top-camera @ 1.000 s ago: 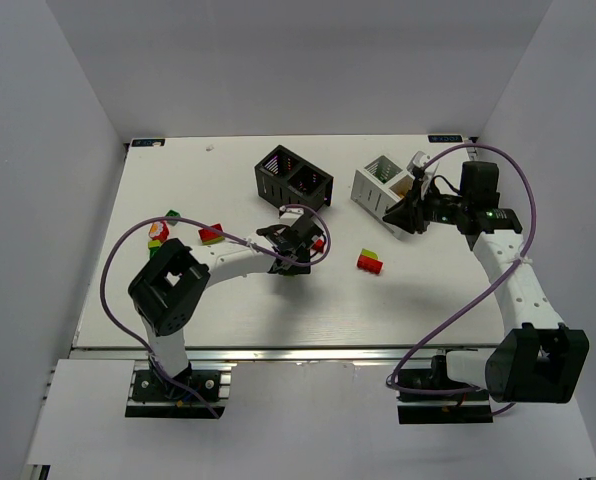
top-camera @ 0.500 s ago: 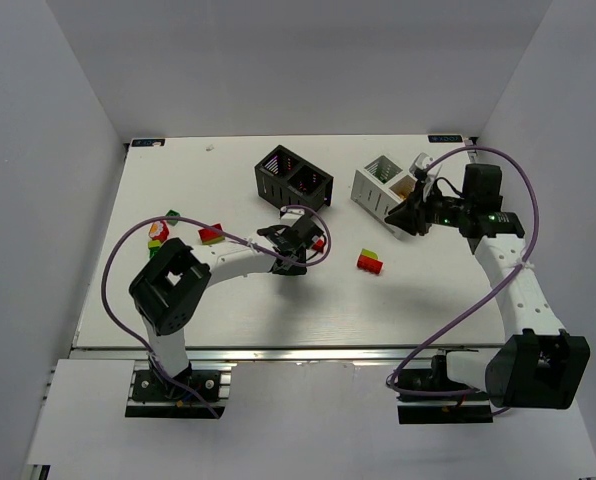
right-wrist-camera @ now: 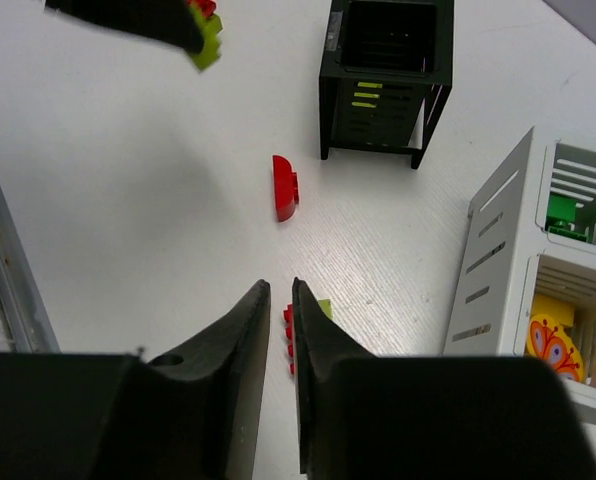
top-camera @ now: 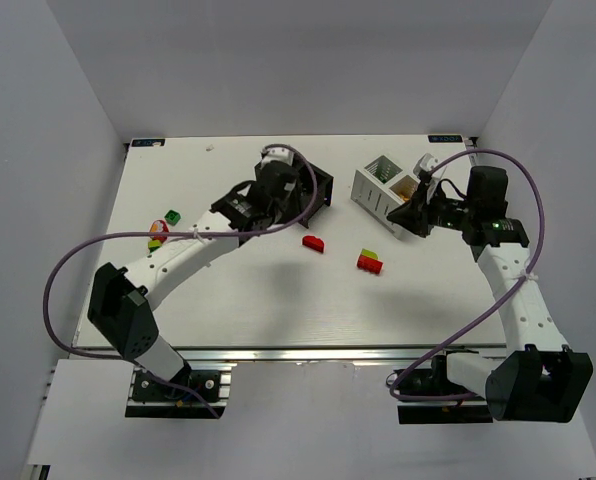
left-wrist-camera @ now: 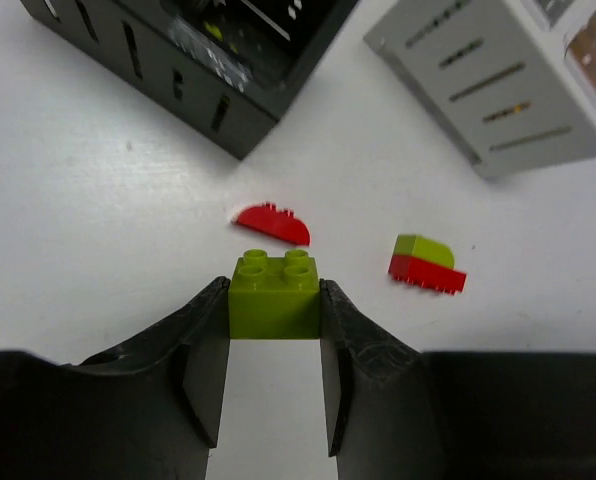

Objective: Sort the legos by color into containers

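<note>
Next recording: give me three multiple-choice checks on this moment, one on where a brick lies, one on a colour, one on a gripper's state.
1. The red half-round brick lies:
A) inside a bin
B) on the table
C) in a gripper

2. The held brick in the left gripper is:
A) red
B) orange
C) lime green

3. The right gripper is:
A) empty, fingers close together
B) clamped on a brick
C) spread wide

Answers:
1. B, it rests on bare tabletop.
2. C, the left wrist view shows green studs between the fingers.
3. A, nothing sits in its narrow gap.
</note>
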